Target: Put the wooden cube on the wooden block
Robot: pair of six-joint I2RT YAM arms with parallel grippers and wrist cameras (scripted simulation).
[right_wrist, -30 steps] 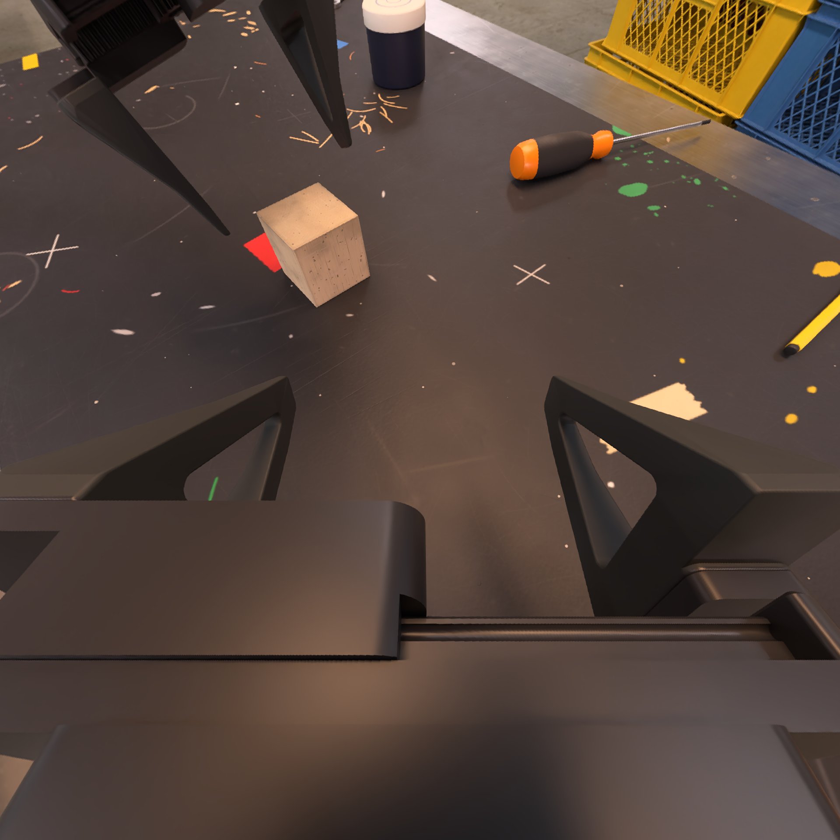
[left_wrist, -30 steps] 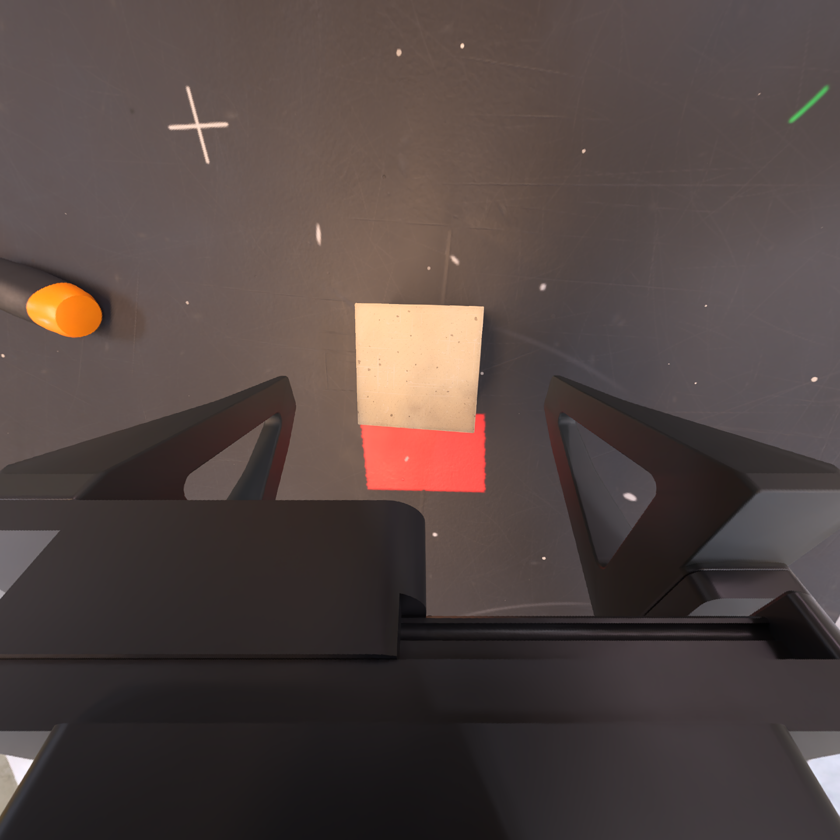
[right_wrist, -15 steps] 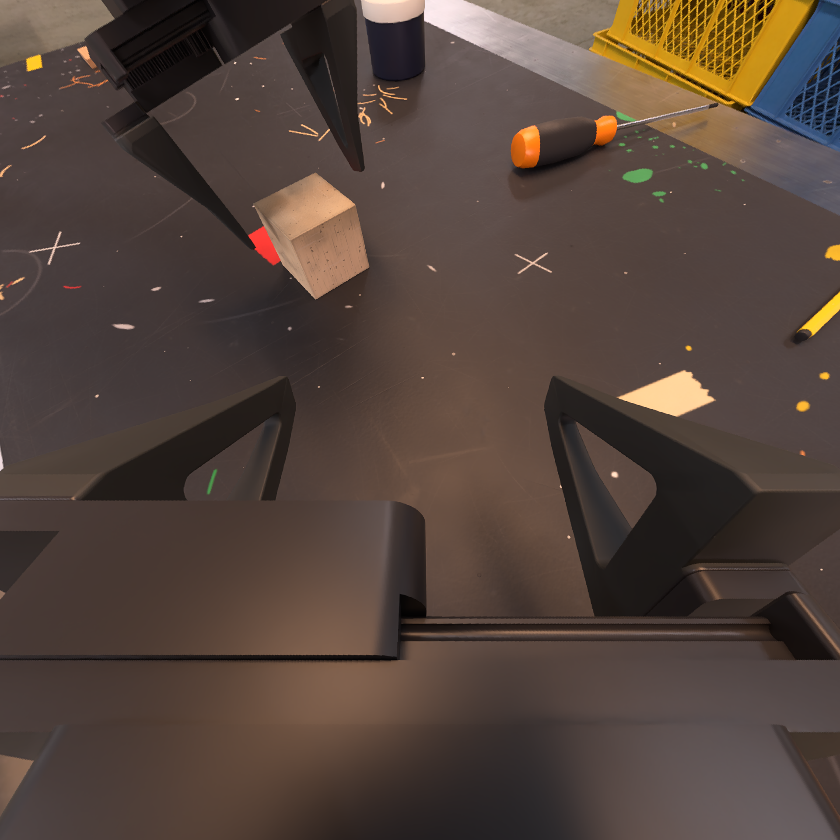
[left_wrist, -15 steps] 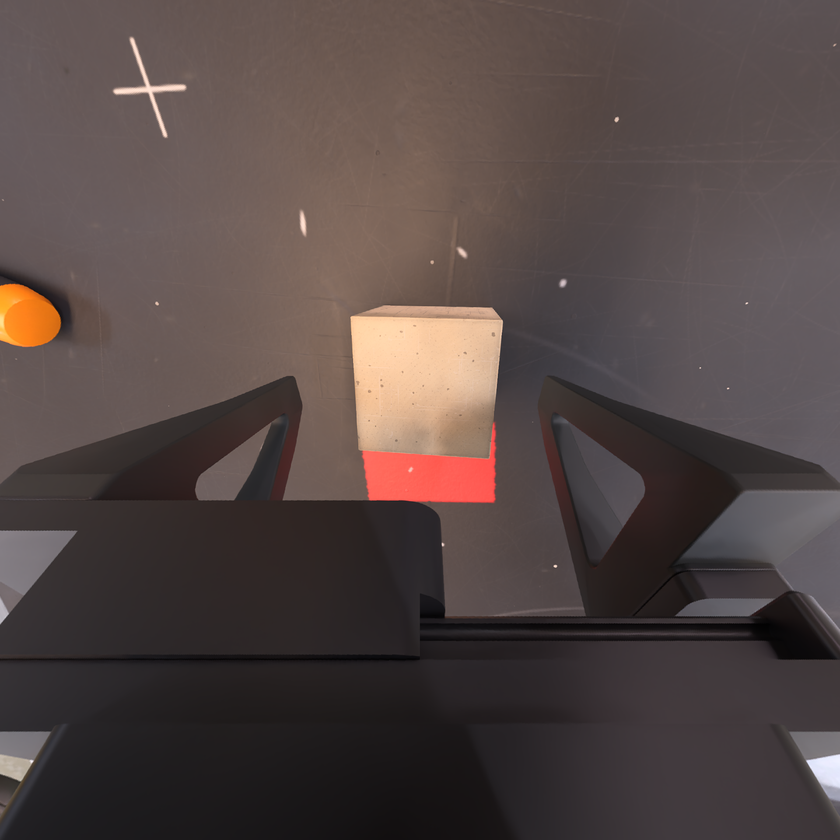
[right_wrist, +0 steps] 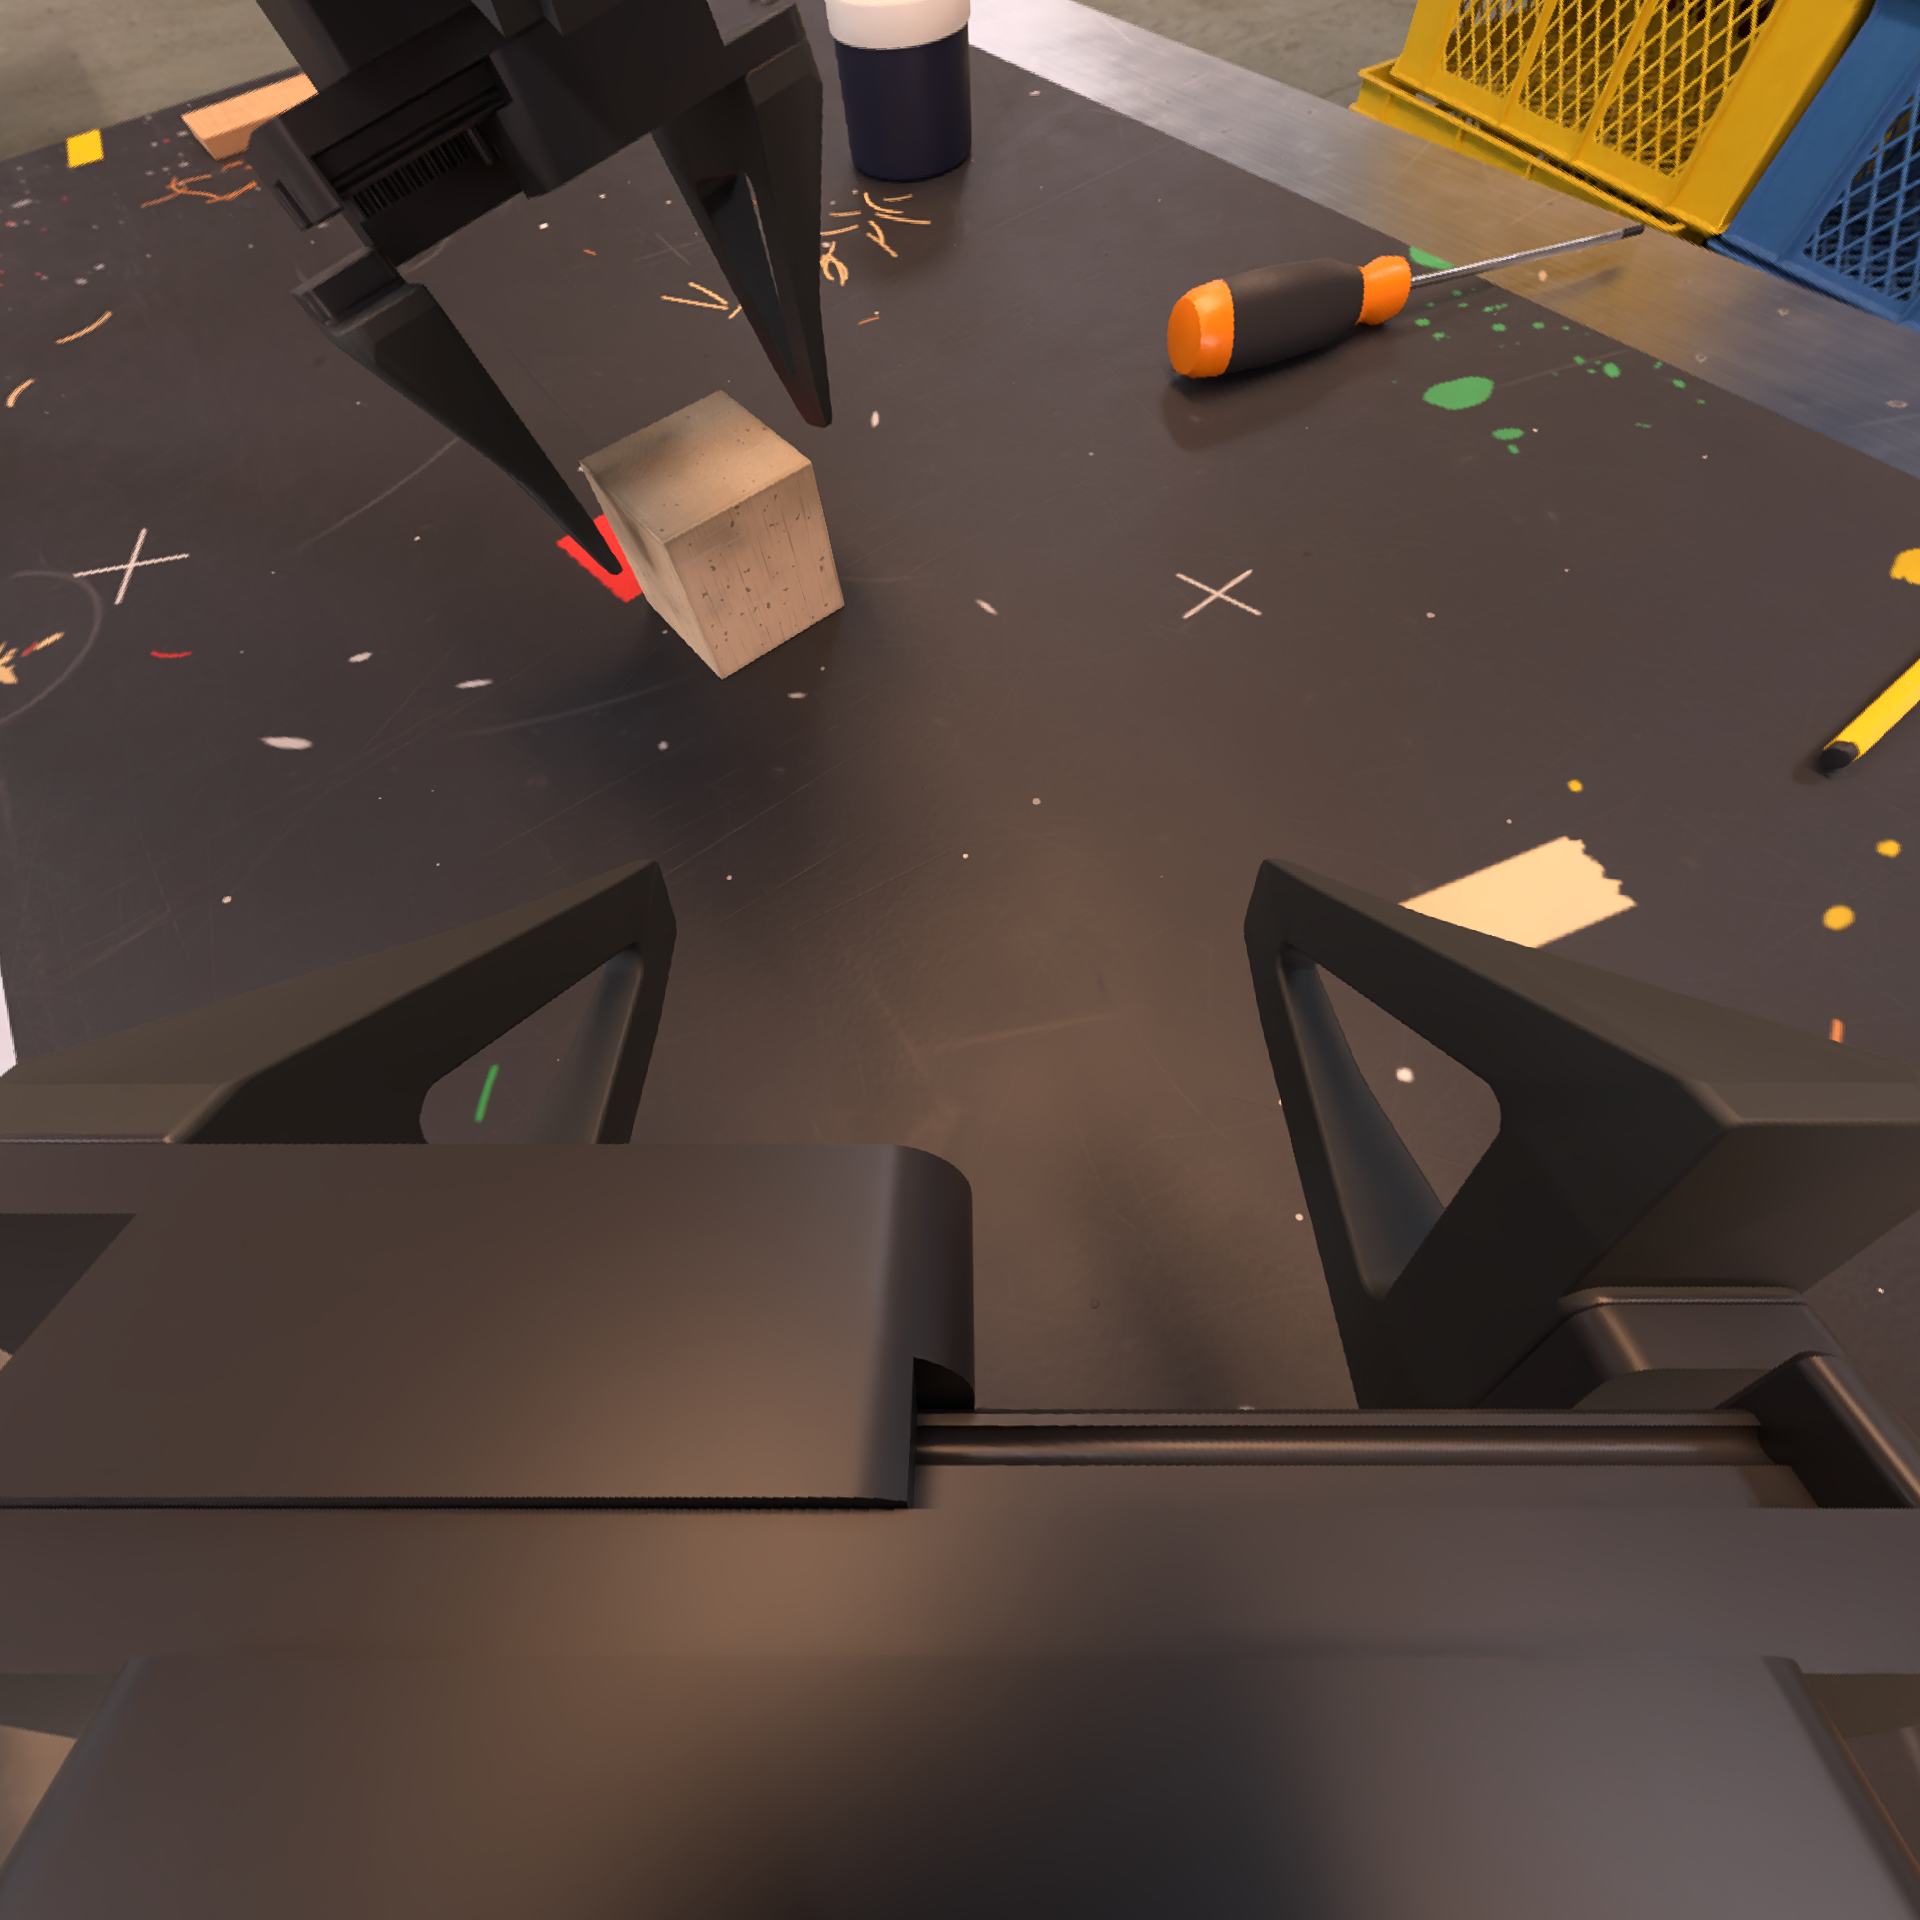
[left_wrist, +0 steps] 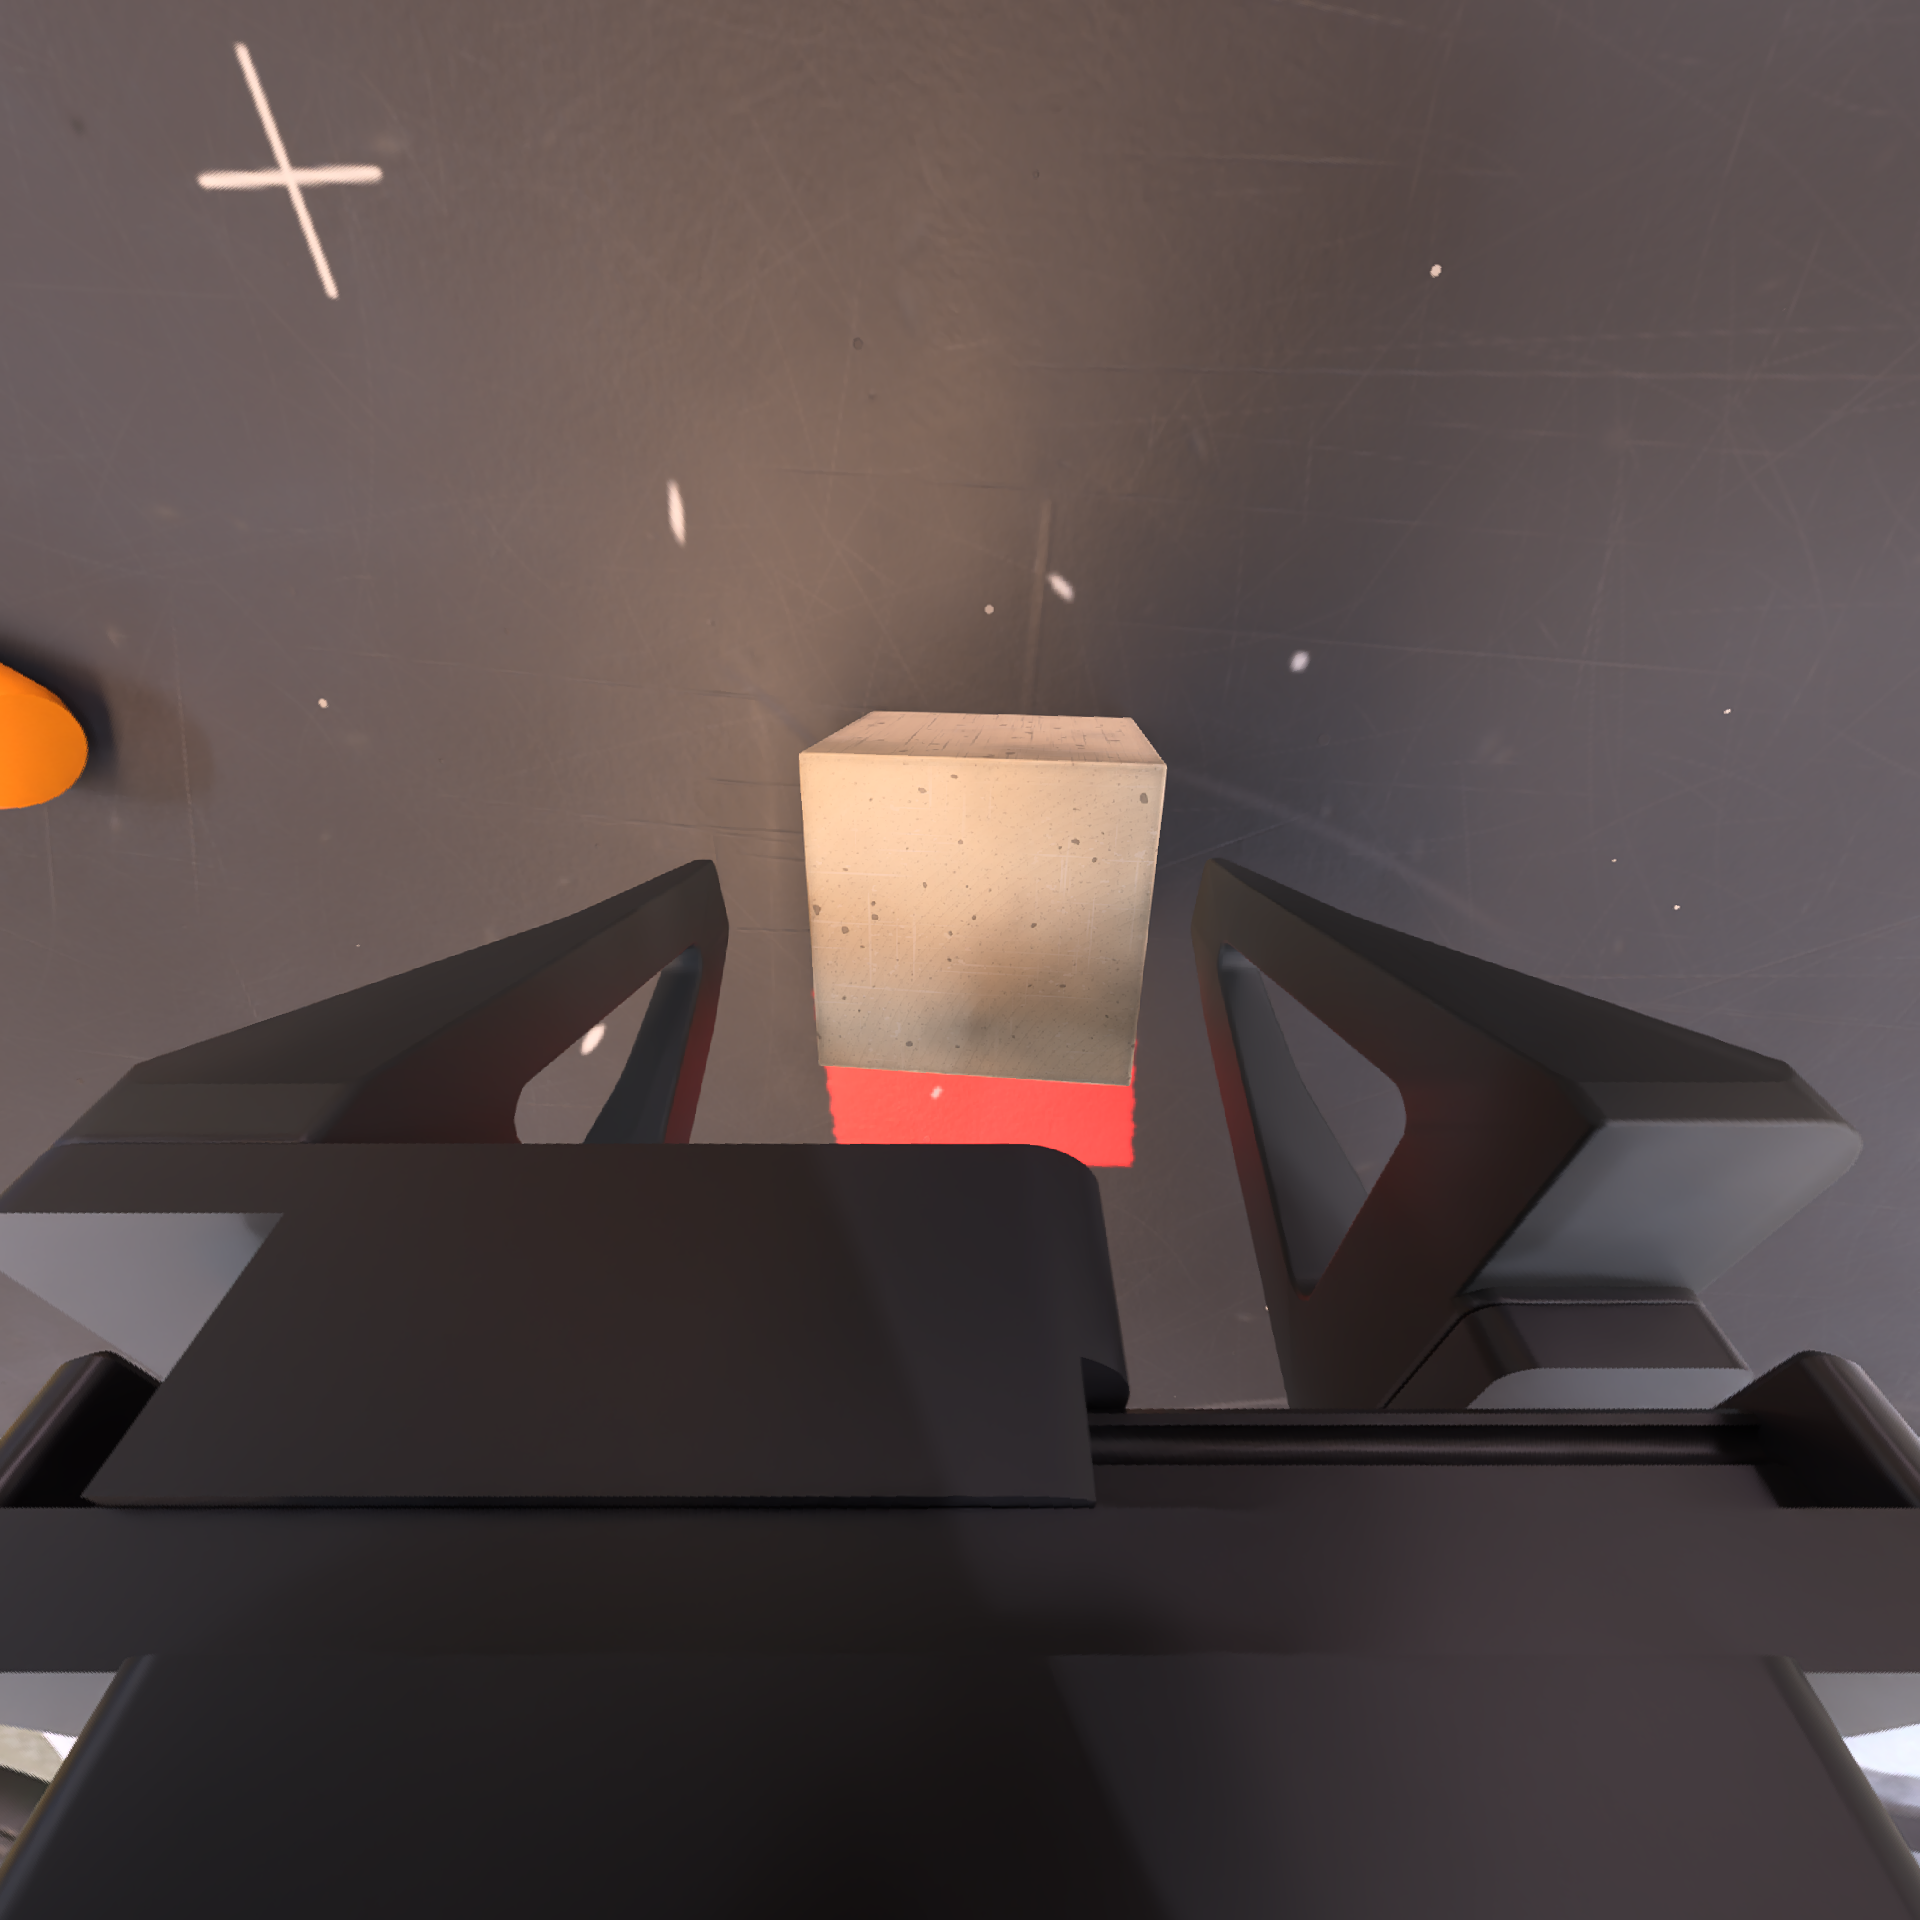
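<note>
The wooden cube [left_wrist: 982, 904] is pale and speckled and sits on the dark table, partly over a red patch [left_wrist: 977, 1117]. My left gripper [left_wrist: 964, 873] is open, with one finger on each side of the cube and a gap on both sides. In the right wrist view the cube [right_wrist: 727, 530] stands between the left gripper's [right_wrist: 715, 488] two dark fingers, whose tips reach down beside it. A light wooden block [right_wrist: 244, 120] lies at the far left edge of the table. My right gripper [right_wrist: 961, 873] is open and empty, above bare table short of the cube.
An orange-and-black screwdriver [right_wrist: 1288, 312] lies to the right of the cube; its handle end shows in the left wrist view [left_wrist: 36, 738]. A dark jar with a white lid [right_wrist: 904, 83] stands behind. Yellow [right_wrist: 1621, 94] and blue [right_wrist: 1860, 208] crates sit far right. A yellow pencil [right_wrist: 1870, 717] lies at right.
My left gripper has come down over the cube, so its fingers now straddle it. The cube has not moved. My right gripper has stayed open and nearly still.
</note>
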